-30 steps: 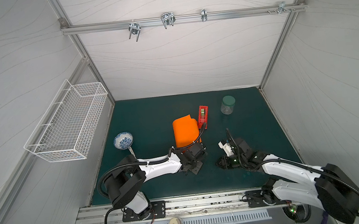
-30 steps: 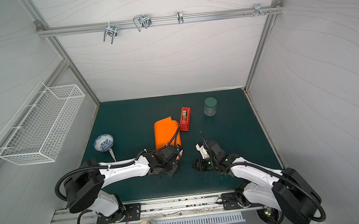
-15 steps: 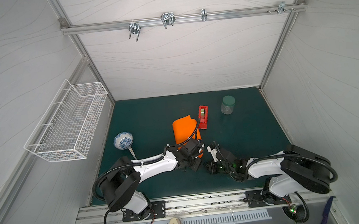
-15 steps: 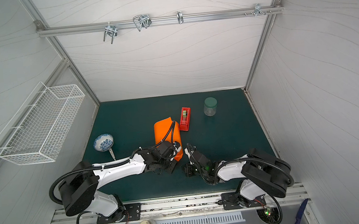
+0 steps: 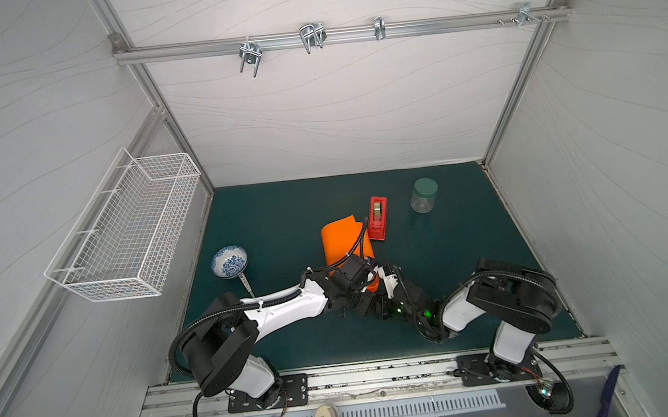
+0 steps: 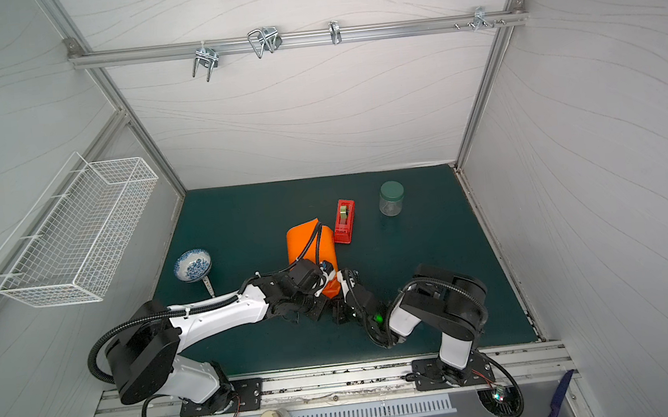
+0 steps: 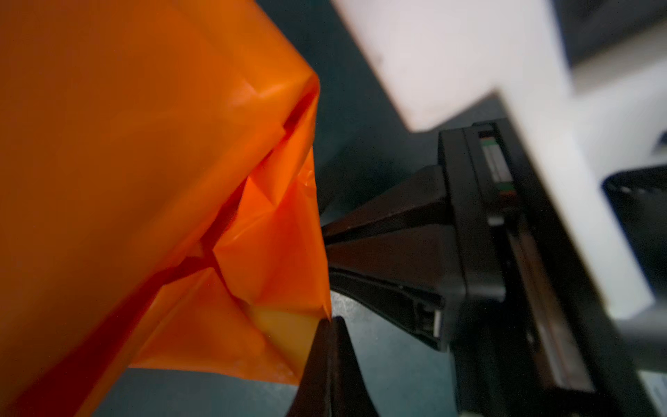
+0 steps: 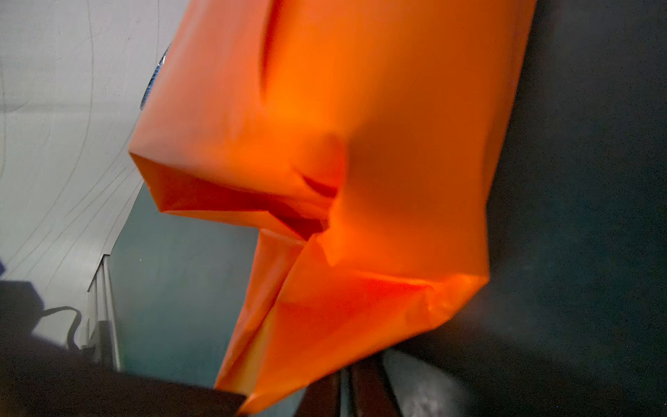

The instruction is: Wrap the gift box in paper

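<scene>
The left gripper (image 7: 326, 335) is pinched tight on a corner of the paper (image 7: 144, 180). The right gripper (image 7: 335, 233) closes in on the same folded end. From the right wrist, that flap (image 8: 306, 325) reaches its slightly parted tips. In both top views the paper (image 5: 342, 242) (image 6: 306, 245) lies just beside the tape dispenser (image 5: 379, 224) (image 6: 344, 226).

Stereo pair overhead, wrist views close — sharing paper (image 7: 126, 162)

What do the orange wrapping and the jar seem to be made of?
The orange wrapping: thin, slightly glossy paper or film, judging by sharp creases and light glowing through. The jar: clear glass or plastic body, matte green lid, probably plastic.
</scene>
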Controlling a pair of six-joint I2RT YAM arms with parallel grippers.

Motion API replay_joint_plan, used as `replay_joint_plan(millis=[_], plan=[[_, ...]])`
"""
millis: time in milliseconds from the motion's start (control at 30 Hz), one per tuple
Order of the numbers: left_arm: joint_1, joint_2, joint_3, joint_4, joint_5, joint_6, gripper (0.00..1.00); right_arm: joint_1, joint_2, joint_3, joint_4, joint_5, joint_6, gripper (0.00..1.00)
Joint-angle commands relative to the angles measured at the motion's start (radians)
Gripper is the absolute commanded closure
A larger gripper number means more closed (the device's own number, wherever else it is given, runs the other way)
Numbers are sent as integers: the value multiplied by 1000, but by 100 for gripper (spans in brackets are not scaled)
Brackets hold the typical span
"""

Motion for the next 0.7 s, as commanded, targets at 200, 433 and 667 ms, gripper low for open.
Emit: replay_joint_plan(millis=[200,433,667], plan=[[2,-56,17,-4,-6,31,79,5,45,-10,95,55,-25,91],[2,-216,-49,24,-130,100,48,3,46,-12,106,61,-28,92],[2,-443,-209,181,-350,257,28,-4,48,-10,112,56,-26,93]])
